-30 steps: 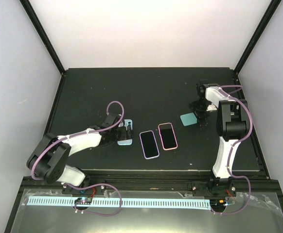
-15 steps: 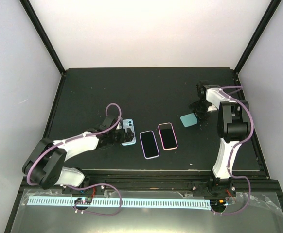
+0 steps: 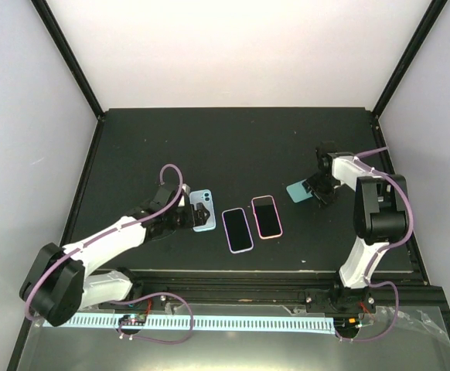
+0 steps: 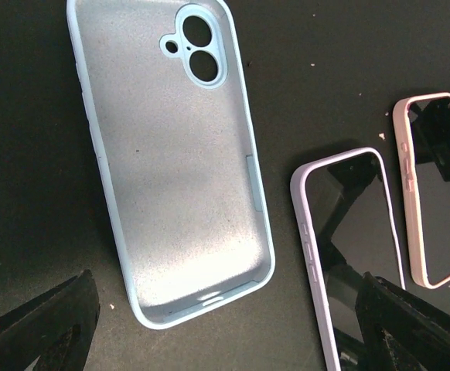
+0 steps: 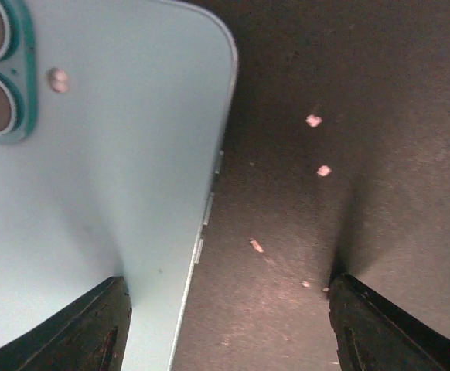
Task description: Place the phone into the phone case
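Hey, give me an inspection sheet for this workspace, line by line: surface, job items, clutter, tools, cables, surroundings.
Surface: black table, a few pale crumbs beside the phone.
Job's things: teal phone bare, face down, at right; blue case empty, inside up, at left.
Clutter: lilac-cased phone and pink-cased phone, side by side, screens up, mid-table.
Tools: left tool open, above the case; right tool open, one finger over the phone, the other over table.
Cables: purple cables loop along both arms, none across the items.
Surroundings: white walls, black frame; white slotted strip along the front, beyond the table edge.
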Robot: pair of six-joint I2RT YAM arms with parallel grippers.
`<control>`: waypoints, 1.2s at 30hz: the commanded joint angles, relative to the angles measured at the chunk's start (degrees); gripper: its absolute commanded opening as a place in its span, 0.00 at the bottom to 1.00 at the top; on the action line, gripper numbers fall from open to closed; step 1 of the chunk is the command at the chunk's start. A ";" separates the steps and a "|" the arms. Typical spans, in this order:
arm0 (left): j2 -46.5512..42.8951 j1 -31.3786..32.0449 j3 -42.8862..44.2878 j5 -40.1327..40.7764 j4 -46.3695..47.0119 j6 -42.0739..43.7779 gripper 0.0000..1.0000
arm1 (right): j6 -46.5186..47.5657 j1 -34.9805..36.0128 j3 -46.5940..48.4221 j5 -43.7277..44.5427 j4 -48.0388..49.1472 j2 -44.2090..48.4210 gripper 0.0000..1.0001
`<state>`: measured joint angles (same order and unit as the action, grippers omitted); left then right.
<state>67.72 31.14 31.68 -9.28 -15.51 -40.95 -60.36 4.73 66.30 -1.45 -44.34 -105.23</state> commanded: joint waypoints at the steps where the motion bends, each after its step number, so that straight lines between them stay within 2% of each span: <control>1: -2.39 -0.18 0.94 0.06 -1.58 -1.11 0.92 | 2.67 0.26 0.03 2.33 -0.08 0.84 0.75; 3: -2.96 -0.13 0.93 -0.20 -1.63 -1.38 0.92 | 1.87 0.28 2.83 0.70 -1.49 -0.40 0.81; 9: -4.67 -0.11 0.37 0.50 -2.71 -1.60 0.92 | -4.15 0.22 5.03 -3.68 -1.04 -2.04 0.86; 16: -4.78 -0.16 0.87 0.93 -3.70 -0.93 0.93 | -8.23 0.27 14.22 -2.59 -8.24 -7.09 0.89; 20: -4.60 -0.16 1.96 1.03 -4.52 -0.36 0.93 | -10.92 0.27 16.05 -2.24 -9.84 -8.69 0.94; 29: -4.84 -0.13 3.48 1.97 -6.24 0.77 0.93 | -14.02 0.31 17.66 -4.47 -11.26 -12.73 0.95; 36: -5.39 -0.19 2.78 3.22 -6.48 1.27 0.93 | -15.96 0.35 17.91 -2.06 -10.67 -15.56 0.92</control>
<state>63.59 31.14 32.88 -7.79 -21.10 -40.73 -73.65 4.78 84.75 -5.04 -55.99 -118.45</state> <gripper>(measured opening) 0.932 0.924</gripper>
